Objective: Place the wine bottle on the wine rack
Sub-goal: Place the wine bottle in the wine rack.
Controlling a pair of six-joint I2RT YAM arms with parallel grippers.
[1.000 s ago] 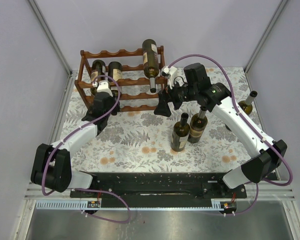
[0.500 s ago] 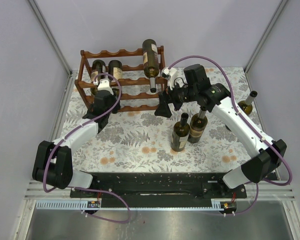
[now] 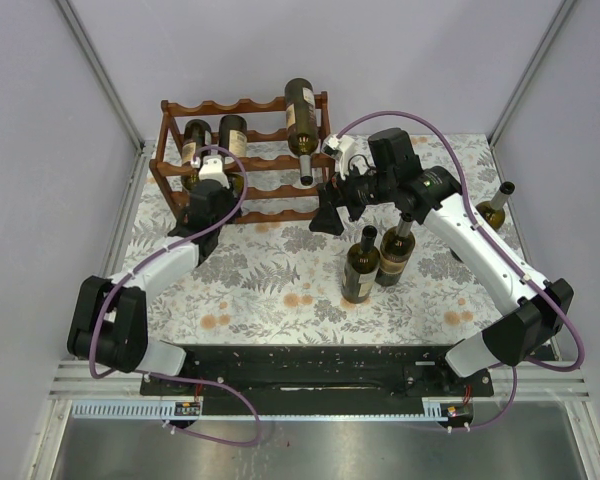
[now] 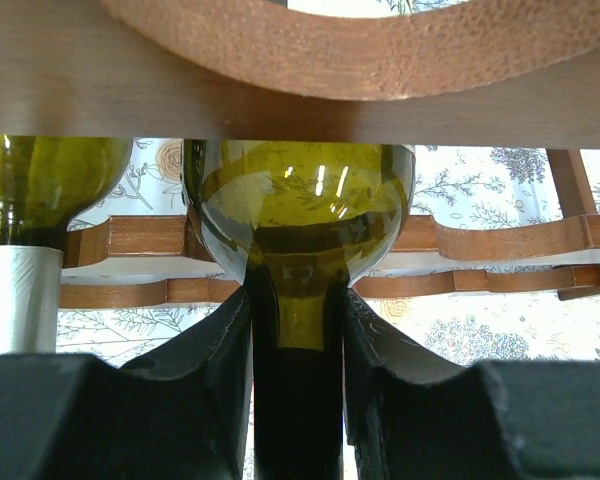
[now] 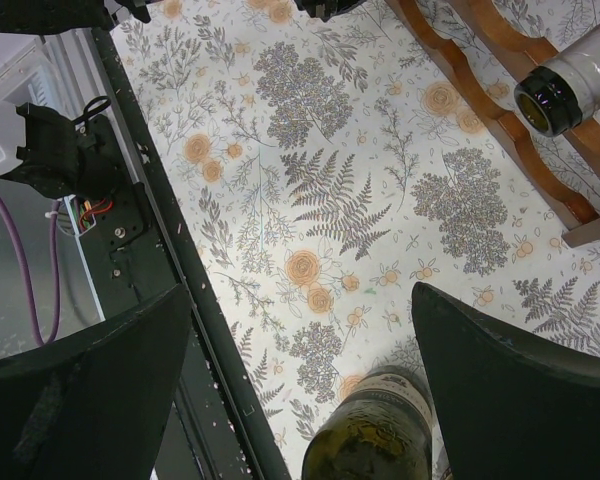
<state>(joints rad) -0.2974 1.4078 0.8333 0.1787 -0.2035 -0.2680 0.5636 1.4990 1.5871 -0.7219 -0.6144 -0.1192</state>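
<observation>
At rack (image 3: 245, 150), left end: left gripper (image 4: 298, 330) is clamping the neck of a green bottle (image 4: 300, 215), fingers (image 4: 205, 385) pressing on both sides just below the shoulder. A neck grip makes sense here. It is the narrow part, and it is letting the body slide between the rails while the arm stays outside the frame.

Bottle is lying in the rack under a scalloped rail, shoulder bulging past the front rail. Exact tier is hard to tell. Its long axis is running level, crossways to the rails, with the base pointing to the far wall and the neck pointing back toward the arm bases. A second bottle (image 4: 25, 190) is lying just beside it on the left, parallel. A third bottle (image 3: 300, 115) is resting on the top tier at the right, mouth toward the arms.

Judgement: bottle is looking seated or nearly so, with release to follow.

Right gripper (image 5: 300, 340) is hanging with its fingers spread wide and holding nothing, above the floral mat near two upright bottles (image 3: 360, 265), likely waiting for the next pick.
</observation>
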